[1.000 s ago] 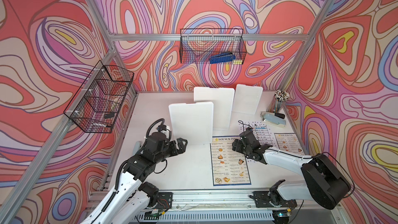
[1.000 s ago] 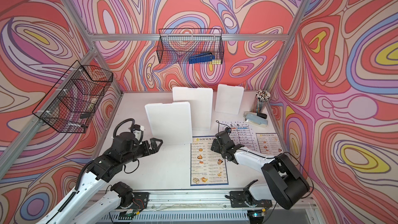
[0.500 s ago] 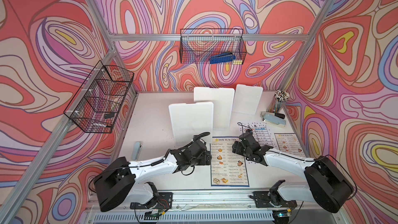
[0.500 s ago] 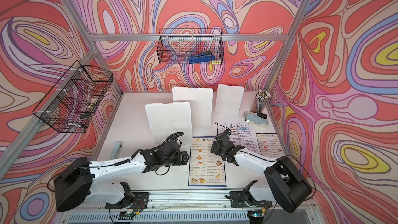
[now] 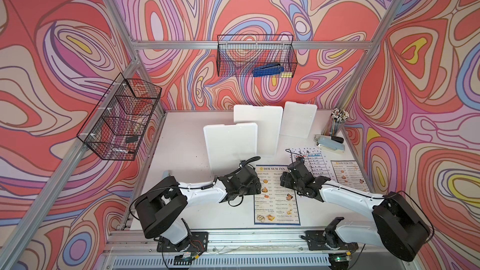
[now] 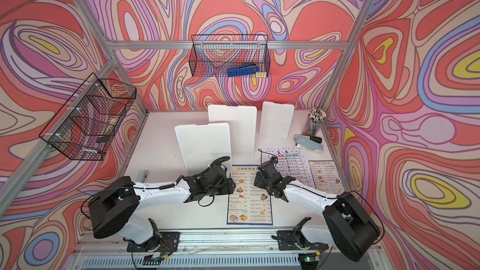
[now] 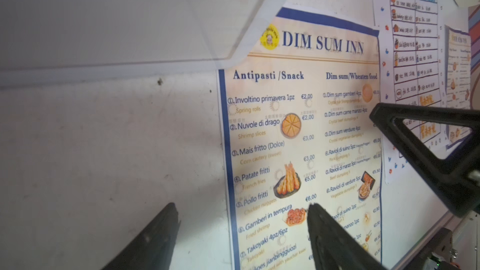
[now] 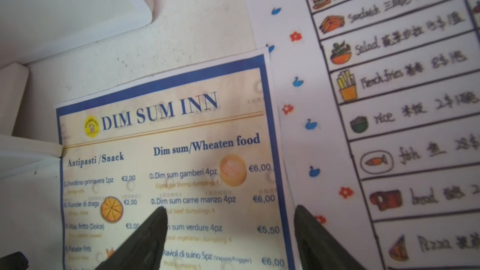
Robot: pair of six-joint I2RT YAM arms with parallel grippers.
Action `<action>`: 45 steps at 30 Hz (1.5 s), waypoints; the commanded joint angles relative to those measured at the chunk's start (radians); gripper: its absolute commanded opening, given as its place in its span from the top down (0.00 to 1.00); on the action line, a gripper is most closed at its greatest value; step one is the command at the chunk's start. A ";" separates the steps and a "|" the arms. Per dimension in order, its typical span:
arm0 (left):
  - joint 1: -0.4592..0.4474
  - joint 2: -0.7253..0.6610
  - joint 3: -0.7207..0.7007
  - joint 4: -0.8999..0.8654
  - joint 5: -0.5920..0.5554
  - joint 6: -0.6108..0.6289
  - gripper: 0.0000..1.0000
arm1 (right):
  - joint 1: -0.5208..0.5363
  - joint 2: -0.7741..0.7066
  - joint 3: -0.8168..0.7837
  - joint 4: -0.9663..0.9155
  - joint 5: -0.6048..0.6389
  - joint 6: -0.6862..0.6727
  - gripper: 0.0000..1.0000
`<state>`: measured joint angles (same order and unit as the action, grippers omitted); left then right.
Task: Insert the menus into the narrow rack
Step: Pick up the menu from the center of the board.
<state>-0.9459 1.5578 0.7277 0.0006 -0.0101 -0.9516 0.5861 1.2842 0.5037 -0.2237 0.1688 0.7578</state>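
Jaws of both grippers stand open, holding nothing. Left gripper (image 7: 241,205) hovers at the large menu's (image 5: 275,209) left edge, one finger over bare table (image 5: 181,157), one over the print. Right gripper (image 8: 230,209) straddles its right edge, the far finger over the white menu (image 5: 315,161) with hand-drawn food icons.

The large menu lies flat: dark blue border, cream ground, "DIM SUM INN" heading, food photos. Its upper left corner is hidden in the left wrist view only, by a standing white panel (image 5: 231,146), and both top views show the arms covering part of its upper half. A smaller matching menu (image 5: 346,175) lies further right, its print too small to read. A divided wire rack (image 5: 122,118), possibly the narrow one, hangs well left.
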 commanded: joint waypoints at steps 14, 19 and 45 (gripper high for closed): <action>-0.005 0.153 0.084 0.035 0.065 -0.029 0.27 | 0.008 0.048 -0.036 0.073 -0.039 0.011 0.22; -0.007 0.193 0.104 0.055 0.094 -0.024 0.35 | 0.015 0.059 -0.045 0.105 -0.068 0.014 0.22; -0.011 0.203 0.129 0.033 0.086 -0.013 0.72 | 0.018 -0.059 -0.083 0.080 -0.058 0.022 0.25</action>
<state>-0.9482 1.7527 0.8551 0.0864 0.0715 -0.9550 0.5972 1.2594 0.4362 -0.0929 0.0963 0.7677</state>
